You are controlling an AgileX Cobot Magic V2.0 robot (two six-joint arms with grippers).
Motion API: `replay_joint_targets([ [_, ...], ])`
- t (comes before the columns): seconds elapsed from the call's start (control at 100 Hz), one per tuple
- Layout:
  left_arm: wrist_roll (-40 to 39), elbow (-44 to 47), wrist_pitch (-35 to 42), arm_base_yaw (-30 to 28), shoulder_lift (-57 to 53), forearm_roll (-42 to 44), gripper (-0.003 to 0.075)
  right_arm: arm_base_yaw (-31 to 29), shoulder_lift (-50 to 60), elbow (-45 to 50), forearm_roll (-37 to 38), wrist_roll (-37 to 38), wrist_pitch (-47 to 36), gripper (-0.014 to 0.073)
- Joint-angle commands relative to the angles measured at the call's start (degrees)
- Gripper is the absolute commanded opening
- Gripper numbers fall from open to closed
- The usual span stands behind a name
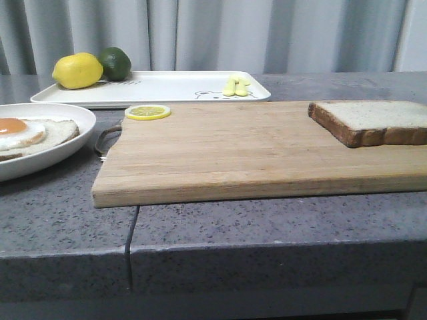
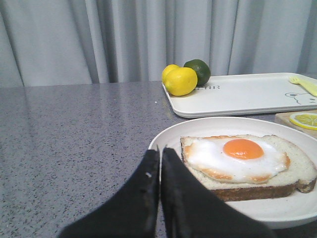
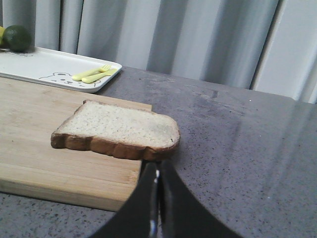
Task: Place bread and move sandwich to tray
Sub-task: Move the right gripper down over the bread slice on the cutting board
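Note:
The bread (image 1: 373,122) lies on the right end of the wooden cutting board (image 1: 253,150); it also shows in the right wrist view (image 3: 119,130). My right gripper (image 3: 158,166) is shut and empty, its tips just short of the bread's near corner. The sandwich (image 1: 30,135), one slice with a fried egg on a round white plate (image 1: 63,117), sits at the left. My left gripper (image 2: 160,151) is shut and empty at the plate's near rim, beside the egg slice (image 2: 242,161). The white tray (image 1: 170,87) with the bear drawing lies at the back. Neither gripper shows in the front view.
A lemon (image 1: 77,71) and a lime (image 1: 115,63) sit on the tray's left end, yellow cutlery (image 1: 236,87) on its right. A lemon slice (image 1: 147,112) lies on the board's far left corner. The grey counter's front edge (image 1: 213,250) runs below the board.

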State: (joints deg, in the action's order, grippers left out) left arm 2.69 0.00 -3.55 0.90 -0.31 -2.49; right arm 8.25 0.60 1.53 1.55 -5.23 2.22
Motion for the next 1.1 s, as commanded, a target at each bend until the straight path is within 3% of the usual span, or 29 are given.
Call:
replay_joint_targets([
  [0.0, -0.4, 0.8, 5.5, -0.1, -1.6, -0.5, -0.002, -0.2, 1.1, 0.1, 0.3, -0.2, -4.3, -0.007],
  [0.19, -0.4, -0.4, 5.3, -0.1, -1.6, -2.5, -0.002, -0.2, 1.1, 0.1, -0.8, 0.1, -9.4, -0.007],
  [0.26, -0.4, -1.8, 3.2, -0.1, -1.6, -3.4, -0.002, -0.2, 1.1, -0.3, -4.4, 0.8, -10.0, -0.007],
  [0.41, -0.4, -5.5, 1.3, -0.1, 0.2, -5.1, -0.002, -0.2, 0.6, -3.3, -13.7, 1.1, -4.7, -0.007],
  [0.63, -0.4, -15.3, -8.0, -0.1, 9.4, -6.1, -0.002, -0.2, -4.2, -12.1, -13.9, 1.1, 5.0, -0.007],
  [0.76, -0.4, -21.3, -9.8, -0.1, 16.1, -7.8, -0.002, -0.2, -10.0, -18.5, -14.1, 1.1, 10.6, -0.007],
  [1.09, -0.4, -29.6, -11.0, -0.1, 25.6, -18.8, -0.002, -0.2, -20.3, -26.5, -19.1, 1.1, 11.7, -0.007],
])
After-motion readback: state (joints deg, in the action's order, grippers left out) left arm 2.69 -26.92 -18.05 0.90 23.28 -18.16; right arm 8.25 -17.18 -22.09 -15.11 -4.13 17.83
